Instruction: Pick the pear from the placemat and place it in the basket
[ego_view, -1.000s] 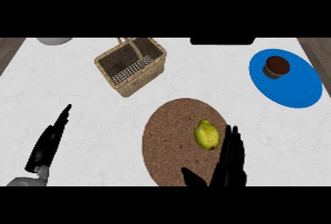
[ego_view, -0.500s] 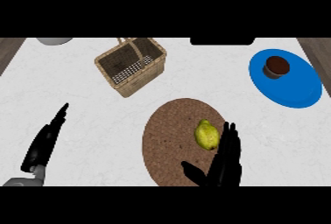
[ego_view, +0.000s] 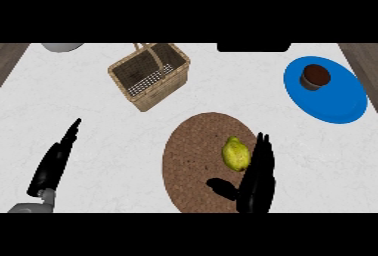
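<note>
One pear (ego_view: 235, 154) lies on the right half of the single round brown placemat (ego_view: 193, 165), lower centre of the frame. The right hand (ego_view: 258, 175) sits just right of the pear, fingers straight, thumb spread, holding nothing. One wicker basket (ego_view: 174, 75) stands at upper centre-left. One blue plate (ego_view: 341, 102) at upper right carries one brown cup (ego_view: 317, 76). The left hand (ego_view: 55, 162) rests open at lower left.

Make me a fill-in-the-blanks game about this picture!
1. The pear lies on the round ____.
2. The plate is colored ____.
3. The hand nearest the pear is the robot's ____ hand.
4. Nothing lies in the ____ yet.

Missing words: placemat, blue, right, basket.
</note>
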